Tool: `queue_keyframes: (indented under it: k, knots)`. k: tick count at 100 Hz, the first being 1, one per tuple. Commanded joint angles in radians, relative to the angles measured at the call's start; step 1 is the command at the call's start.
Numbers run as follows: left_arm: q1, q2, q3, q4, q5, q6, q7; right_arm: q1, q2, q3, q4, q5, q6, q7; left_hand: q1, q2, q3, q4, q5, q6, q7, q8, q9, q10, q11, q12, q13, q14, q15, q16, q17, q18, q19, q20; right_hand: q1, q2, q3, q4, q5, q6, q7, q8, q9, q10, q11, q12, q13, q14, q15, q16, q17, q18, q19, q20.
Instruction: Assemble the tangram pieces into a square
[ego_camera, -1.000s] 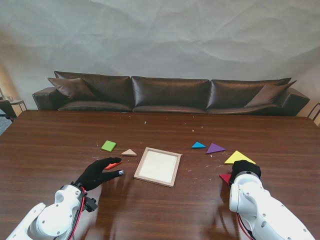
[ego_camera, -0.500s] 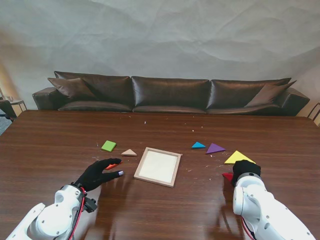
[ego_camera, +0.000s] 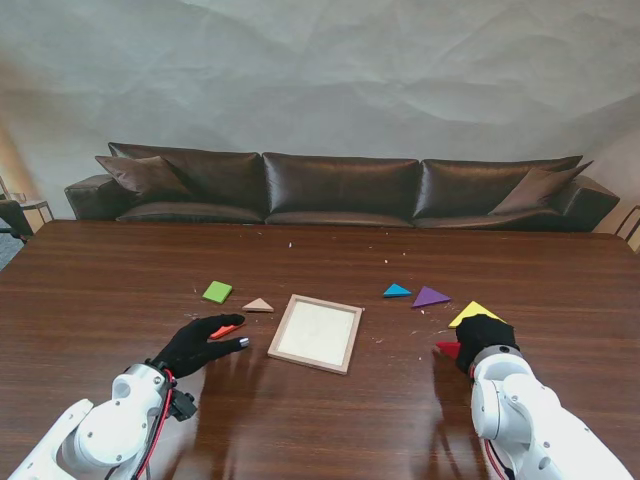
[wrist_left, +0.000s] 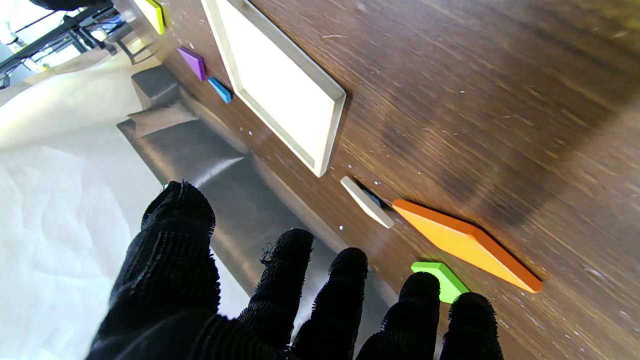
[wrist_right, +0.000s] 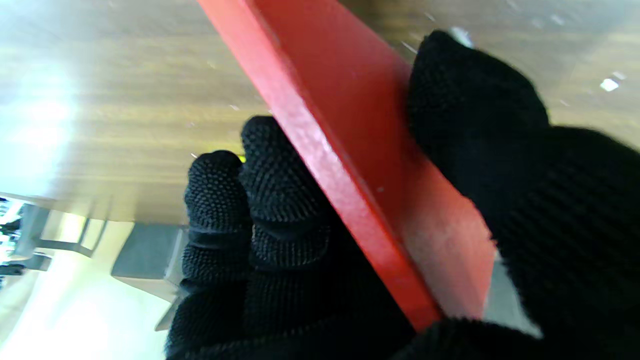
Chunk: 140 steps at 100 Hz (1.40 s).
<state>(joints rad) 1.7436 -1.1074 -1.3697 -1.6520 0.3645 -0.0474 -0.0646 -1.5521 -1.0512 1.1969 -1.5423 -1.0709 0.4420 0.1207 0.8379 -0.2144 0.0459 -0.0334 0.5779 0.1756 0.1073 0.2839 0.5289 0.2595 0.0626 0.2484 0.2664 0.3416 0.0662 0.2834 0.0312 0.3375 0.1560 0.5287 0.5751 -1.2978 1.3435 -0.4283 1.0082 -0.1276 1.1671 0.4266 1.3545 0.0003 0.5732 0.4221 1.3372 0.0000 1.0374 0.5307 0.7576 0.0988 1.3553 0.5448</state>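
Red triangle, pinched on edge between the right hand's thumb and fingers at lower right, lies right of the wooden frame at centre; left hand hovers spread.

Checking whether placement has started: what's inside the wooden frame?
The wooden frame shows only its bare pale base; no tangram piece lies in it. The right hand grips the red piece, away from the frame. Nothing covers the frame's interior.
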Motion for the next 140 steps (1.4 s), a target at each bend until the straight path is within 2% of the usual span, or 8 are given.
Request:
queue_keyframes:
  k: [1, 17, 34, 66, 87, 114, 140]
  knots:
    - [-0.009, 0.001, 0.003, -0.013, 0.0, 0.007, -0.026, 0.005, -0.006, -0.004, -0.045, 0.01, -0.02, 0.016, 0.003, 0.025, -0.018, 0.021, 0.006, -0.004, 0.0, -0.003, 0.016, -0.004, -0.006, 0.002, -0.001, -0.003, -0.001, 0.006, -0.005, -0.021, -0.006, 0.0, 0.066, 0.014, 0.095, 0.009, 0.068, -0.068, 0.028, -0.013, 0.102, 0.016, 0.037, 0.018, -0.023, -0.14, 0.056, 0.028, 0.316, -0.019, 0.057, 0.024]
    - [-0.032, 0.004, 0.012, -0.014, -0.002, 0.019, -0.044, 0.019, -0.01, -0.026, -0.109, 0.054, -0.088, 0.023, 0.005, 0.026, -0.018, 0.021, 0.004, -0.003, -0.001, -0.003, 0.015, -0.005, -0.006, 0.001, -0.002, -0.005, -0.002, 0.006, -0.005, -0.022, -0.006, 0.0, 0.069, 0.019, 0.096, 0.01, 0.064, -0.072, 0.038, -0.025, 0.099, 0.015, 0.036, 0.013, -0.024, -0.137, 0.057, 0.027, 0.312, -0.015, 0.052, 0.024]
    - [-0.058, 0.005, 0.023, -0.004, -0.009, 0.025, -0.057, 0.082, -0.017, -0.113, -0.139, 0.141, -0.143, 0.019, 0.005, 0.025, -0.019, 0.021, 0.001, -0.007, -0.002, -0.004, 0.012, -0.008, -0.007, 0.001, -0.004, -0.006, -0.002, 0.006, -0.004, -0.023, -0.006, 0.0, 0.067, 0.031, 0.094, 0.012, 0.058, -0.072, 0.045, -0.032, 0.096, 0.012, 0.034, 0.011, -0.024, -0.135, 0.057, 0.027, 0.309, -0.009, 0.046, 0.024]
    - [-0.063, 0.001, 0.028, -0.003, -0.015, 0.035, -0.045, 0.278, -0.046, -0.335, -0.07, 0.308, -0.176, -0.003, 0.006, 0.026, -0.02, 0.021, 0.001, -0.006, -0.001, -0.003, 0.012, -0.01, -0.006, 0.001, -0.005, -0.006, -0.002, 0.006, -0.005, -0.024, -0.006, 0.0, 0.067, 0.046, 0.087, 0.016, 0.042, -0.075, 0.06, -0.033, 0.096, 0.01, 0.025, 0.013, -0.025, -0.126, 0.052, 0.028, 0.306, -0.006, 0.033, 0.026]
    - [-0.036, -0.003, 0.011, -0.022, -0.007, 0.054, -0.024, 0.41, -0.08, -0.471, 0.046, 0.411, -0.211, -0.035, 0.006, 0.026, -0.021, 0.021, 0.003, -0.007, -0.001, -0.003, 0.012, -0.01, -0.006, 0.001, -0.005, -0.007, -0.003, 0.006, -0.006, -0.024, -0.006, 0.0, 0.065, 0.055, 0.084, 0.018, 0.037, -0.078, 0.062, -0.035, 0.093, 0.008, 0.018, 0.01, -0.025, -0.127, 0.05, 0.029, 0.303, -0.005, 0.026, 0.025]
    - [-0.018, -0.009, 0.003, -0.046, -0.009, 0.113, -0.003, 0.553, -0.15, -0.629, 0.273, 0.523, -0.306, -0.113, 0.008, 0.024, -0.021, 0.021, 0.005, -0.006, 0.0, -0.003, 0.013, -0.01, -0.005, 0.001, -0.005, -0.007, -0.002, 0.006, -0.006, -0.023, -0.006, 0.001, 0.068, 0.072, 0.076, 0.023, 0.025, -0.074, 0.065, -0.031, 0.091, 0.006, 0.005, 0.006, -0.025, -0.124, 0.043, 0.029, 0.297, 0.002, 0.012, 0.023]
    - [-0.046, -0.011, 0.026, -0.028, -0.003, 0.137, 0.003, 0.623, -0.211, -0.713, 0.448, 0.592, -0.392, -0.162, 0.008, 0.024, -0.021, 0.021, 0.004, -0.008, 0.0, -0.003, 0.013, -0.011, -0.005, 0.001, -0.004, -0.009, -0.002, 0.006, -0.007, -0.024, -0.006, 0.002, 0.091, 0.096, 0.069, 0.038, 0.009, -0.058, 0.059, -0.018, 0.076, 0.021, -0.011, 0.01, -0.027, -0.099, 0.028, 0.022, 0.286, 0.04, -0.014, 0.019]
